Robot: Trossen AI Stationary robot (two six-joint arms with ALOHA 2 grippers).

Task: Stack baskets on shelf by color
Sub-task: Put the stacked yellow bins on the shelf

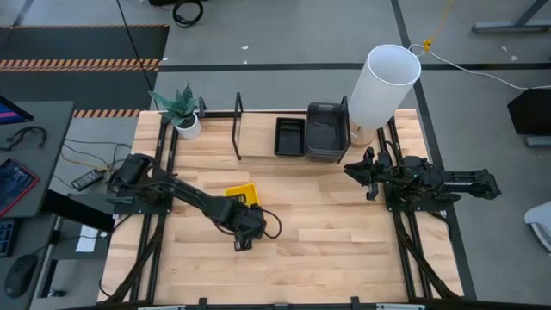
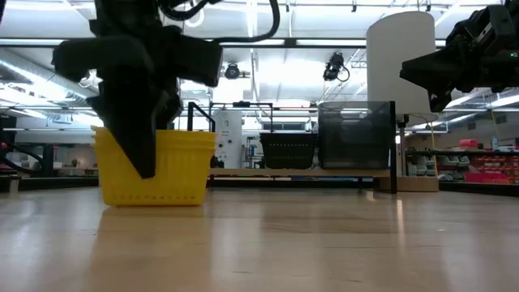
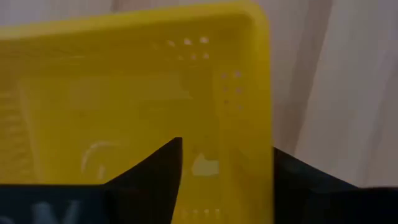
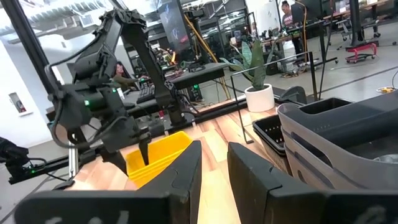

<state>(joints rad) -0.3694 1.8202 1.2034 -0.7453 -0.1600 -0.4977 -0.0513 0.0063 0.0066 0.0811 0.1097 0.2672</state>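
One yellow basket [image 1: 241, 192] [image 2: 174, 166] [image 3: 124, 87] [image 4: 163, 152] stands flat on the tabletop at mid-table. My left gripper [image 1: 247, 217] [image 3: 227, 155] is open and reaches down over it. One finger stands inside the basket and one outside its side wall [image 3: 261, 112], near a corner; whether the outer finger touches the wall, I cannot tell. On the shelf [image 1: 258, 146] at the far edge sit a small black basket [image 1: 289, 136] [image 2: 289, 151] and a dark grey basket [image 1: 327, 131] [image 2: 354, 134]. My right gripper [image 1: 351, 170] [image 4: 214, 158] hovers open and empty at the right, near the grey basket.
A tall white cylinder [image 1: 383, 86] stands at the shelf's right end, and a potted plant [image 1: 182, 112] at its left end. Thin black upright frames [image 1: 238, 125] stand at the shelf's two ends. Bare wood [image 1: 344, 232] lies between the arms and toward the near edge.
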